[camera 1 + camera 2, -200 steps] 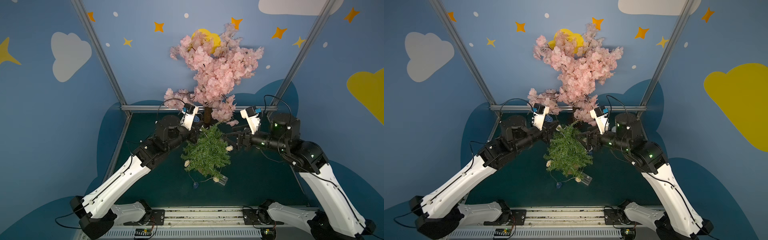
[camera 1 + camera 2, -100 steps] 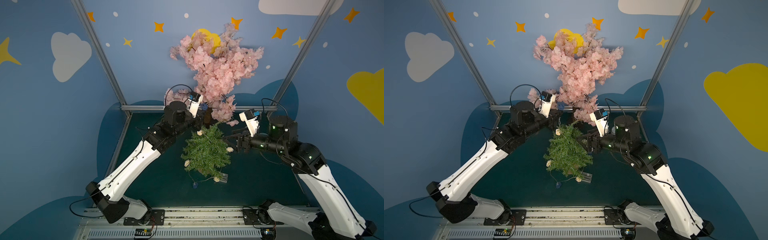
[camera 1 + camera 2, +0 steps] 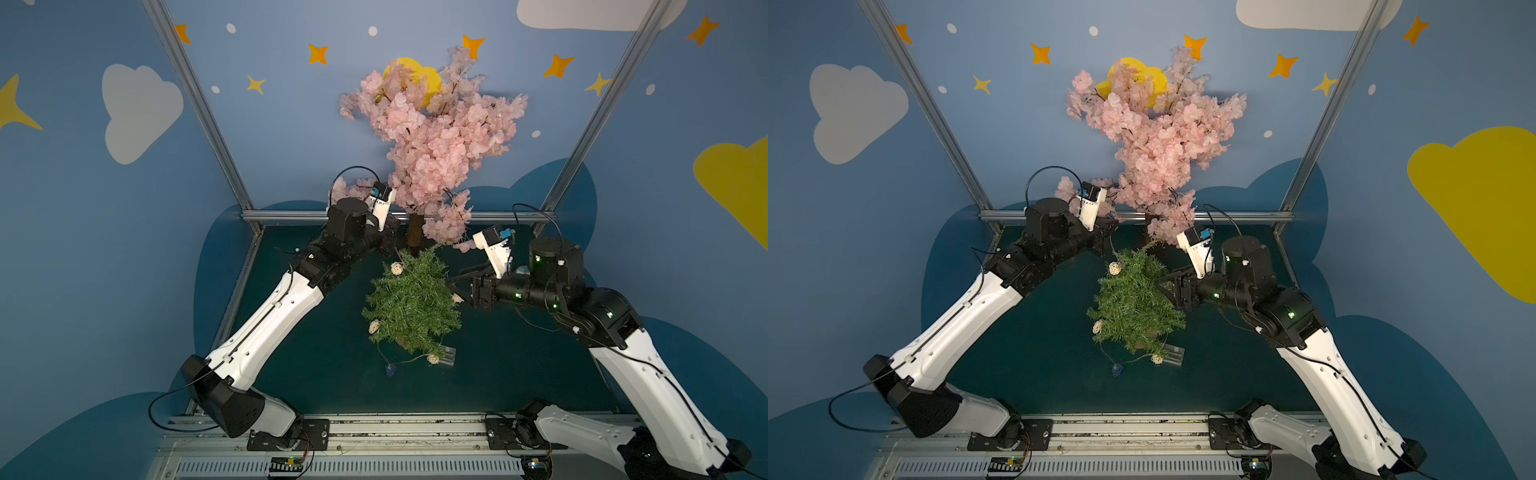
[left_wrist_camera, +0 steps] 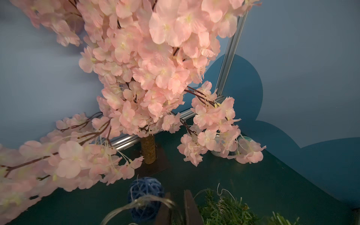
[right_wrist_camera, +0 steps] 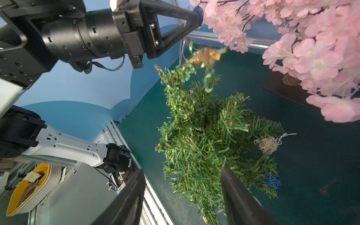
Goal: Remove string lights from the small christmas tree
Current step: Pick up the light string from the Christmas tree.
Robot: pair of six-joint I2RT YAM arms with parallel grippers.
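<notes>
**Left claw (image 5: pixel 196 18) clamped on the string lights (image 3: pixel 397 268); right claw (image 5: pixel 182 173) apart around the small christmas tree (image 3: pixel 415 307).**

The left claw stood closed on the thin wire next to a blue ball (image 4: pixel 145 196), near the treetop. The wire ran from this claw down to a cream ball just below it. This hold was judged to serve for lifting the strand clear of the branches. The right claw's jaws stood apart with side foliage between them, apparently placed to brace the tree against the pull. The rest of the strand lay draped on the tree, below the left claw. Its clear box (image 3: pixel 444 355) rested on the counter (image 3: pixel 316 353) beside the tree's base, well apart from both claws. The pink blossom tree (image 3: pixel 432 137) crowded just behind the left claw, a likely snag.
</notes>
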